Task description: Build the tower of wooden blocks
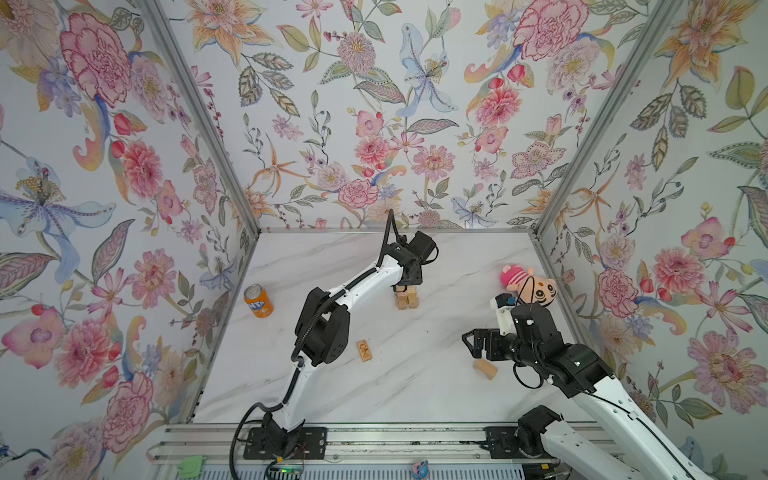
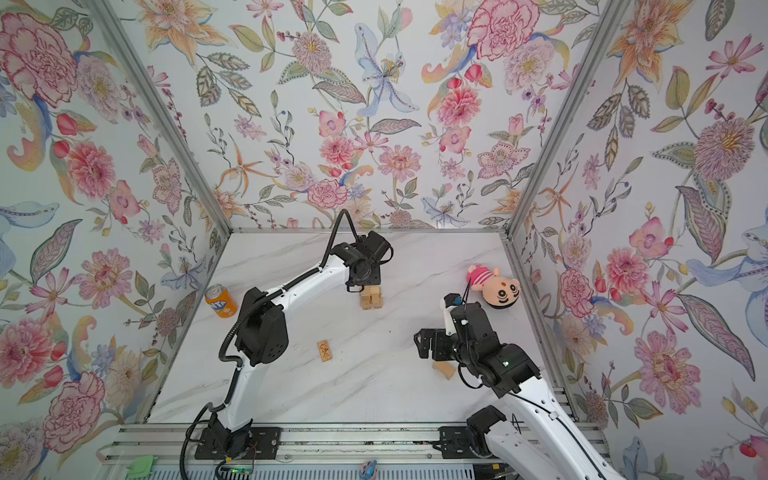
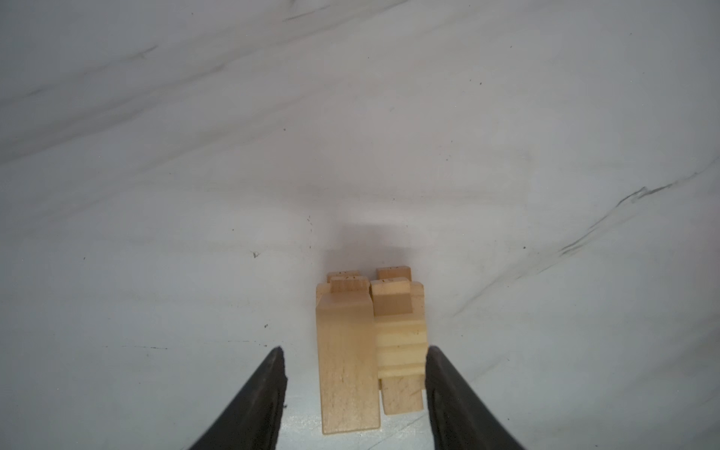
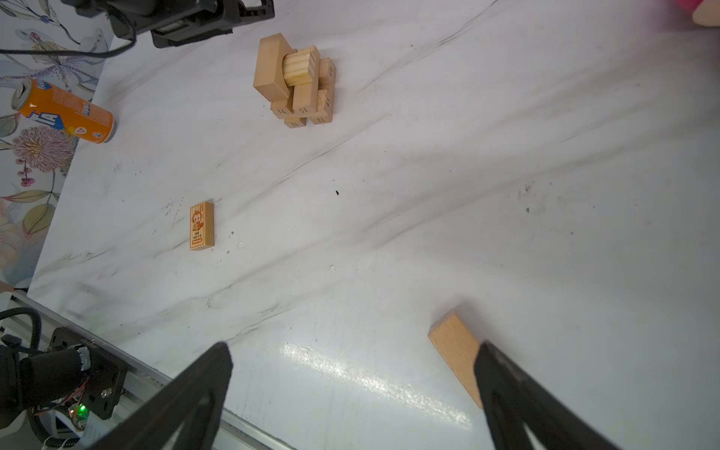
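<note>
Marble tabletop (image 1: 415, 386) bearing the tower (image 1: 406, 300), floral walls (image 1: 374, 104) around.

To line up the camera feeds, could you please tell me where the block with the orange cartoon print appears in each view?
Both top views: printed block below and left of the tower, on open table.
Left wrist: not in it.
Right wrist: alone on bare table, apart from the tower.
Shared landmark: the tower, in all four views.

Tower (image 1: 406, 300) top hid. under left arm (image 1: 365, 278); curved block (image 4: 454, 345) ptly behind right gripper (image 4: 354, 345) — doll (image 4: 706, 13) cropped, blurry.
</note>
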Robot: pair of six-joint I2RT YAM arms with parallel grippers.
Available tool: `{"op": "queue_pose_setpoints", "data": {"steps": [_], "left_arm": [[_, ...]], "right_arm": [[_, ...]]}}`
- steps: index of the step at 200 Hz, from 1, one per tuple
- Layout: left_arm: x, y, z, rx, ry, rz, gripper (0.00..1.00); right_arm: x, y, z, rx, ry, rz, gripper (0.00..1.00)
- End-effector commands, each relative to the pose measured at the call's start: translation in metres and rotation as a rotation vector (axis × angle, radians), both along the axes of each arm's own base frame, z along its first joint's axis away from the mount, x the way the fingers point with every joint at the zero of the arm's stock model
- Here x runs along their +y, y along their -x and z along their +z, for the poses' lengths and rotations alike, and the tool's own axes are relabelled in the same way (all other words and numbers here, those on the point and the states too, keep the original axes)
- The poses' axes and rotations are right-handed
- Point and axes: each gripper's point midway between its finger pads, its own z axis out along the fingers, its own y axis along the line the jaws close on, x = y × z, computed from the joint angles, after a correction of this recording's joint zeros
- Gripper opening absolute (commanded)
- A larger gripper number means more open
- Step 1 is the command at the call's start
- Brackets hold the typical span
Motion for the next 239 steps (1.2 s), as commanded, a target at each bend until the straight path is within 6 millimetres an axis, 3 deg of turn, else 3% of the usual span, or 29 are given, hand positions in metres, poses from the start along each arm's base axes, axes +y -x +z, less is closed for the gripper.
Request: {"op": "queue_pose_setpoints", "data": {"steps": [1, 23, 40, 78, 124, 151, 183, 239], "left_arm": [[0.015, 0.000, 0.071, -0.118, -0.002, -0.001, 0.59], [0.023, 0.015, 0.106, -0.198, 0.007, -0.021, 0.62], [0.033, 0.040, 0.115, -0.257, 0.019, -0.037, 0.70], [0.069, 0.113, 0.099, -0.313, 0.164, -0.089, 0.94], [0.118, 0.178, 0.077, -0.343, 0.272, -0.096, 0.98], [0.133, 0.198, 0.073, -0.355, 0.321, -0.114, 0.98], [0.137, 0.215, 0.060, -0.342, 0.366, -0.151, 0.98], [0.129, 0.212, 0.041, -0.316, 0.349, -0.178, 0.99]], "right_arm": [[-0.002, -0.005, -0.006, 0.002, 0.022, -0.013, 0.99], [-0.006, -0.010, -0.022, 0.051, 0.064, -0.045, 0.99], [-0.011, -0.013, -0.037, 0.099, 0.103, -0.086, 0.99], [-0.022, -0.007, -0.075, 0.220, 0.149, -0.189, 0.99], [-0.037, 0.003, -0.093, 0.254, 0.152, -0.301, 0.99], [-0.038, 0.013, -0.108, 0.313, 0.131, -0.340, 0.99], [-0.031, 0.024, -0.114, 0.327, 0.078, -0.355, 0.99], [-0.031, 0.032, -0.118, 0.329, 0.056, -0.364, 0.99]]}}
